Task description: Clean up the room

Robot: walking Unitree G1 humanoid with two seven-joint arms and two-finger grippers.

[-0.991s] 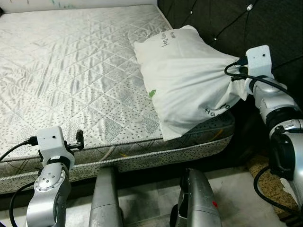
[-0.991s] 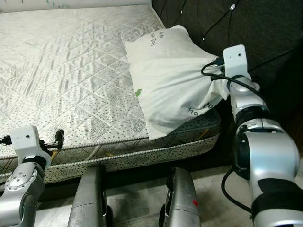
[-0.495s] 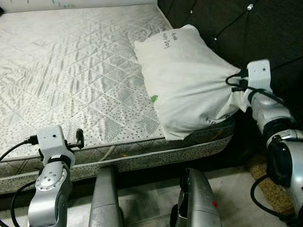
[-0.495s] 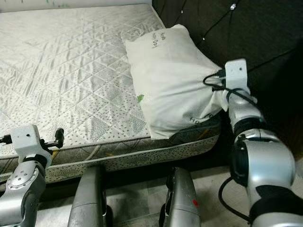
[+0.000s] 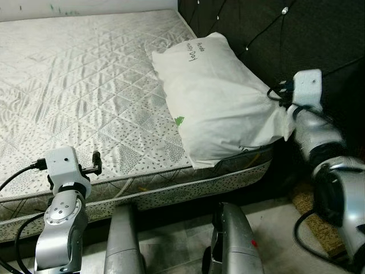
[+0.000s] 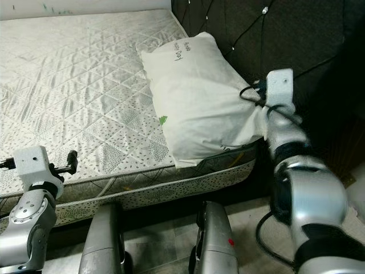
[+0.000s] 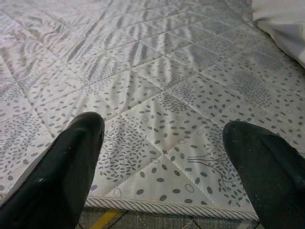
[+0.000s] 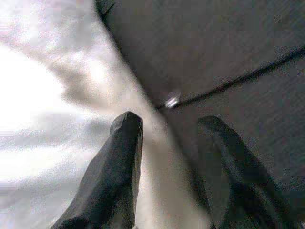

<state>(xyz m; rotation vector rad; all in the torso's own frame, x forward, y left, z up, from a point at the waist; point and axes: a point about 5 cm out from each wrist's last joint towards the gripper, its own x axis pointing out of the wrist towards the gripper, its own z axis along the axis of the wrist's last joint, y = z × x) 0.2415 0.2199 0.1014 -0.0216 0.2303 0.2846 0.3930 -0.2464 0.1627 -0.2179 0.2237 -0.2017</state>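
Mattress [image 5: 85, 85] spreads bare before us, against the dark tufted headboard [image 5: 319, 34]. Our white pillow [image 5: 219, 103] lies at its right corner, beside that headboard. Our right claw [image 8: 167, 138] is open at the pillow's edge, not gripping it. Our left claw [image 7: 164, 157] hovers spread wide over the mattress edge, holding nothing.

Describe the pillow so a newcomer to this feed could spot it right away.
Start at the quilted mattress and follow it to the dark tufted headboard. The pillow lies along the mattress's headboard end, with the right tool at its near corner. It is the one plain white, puffy thing there, with small handwriting near its far end.
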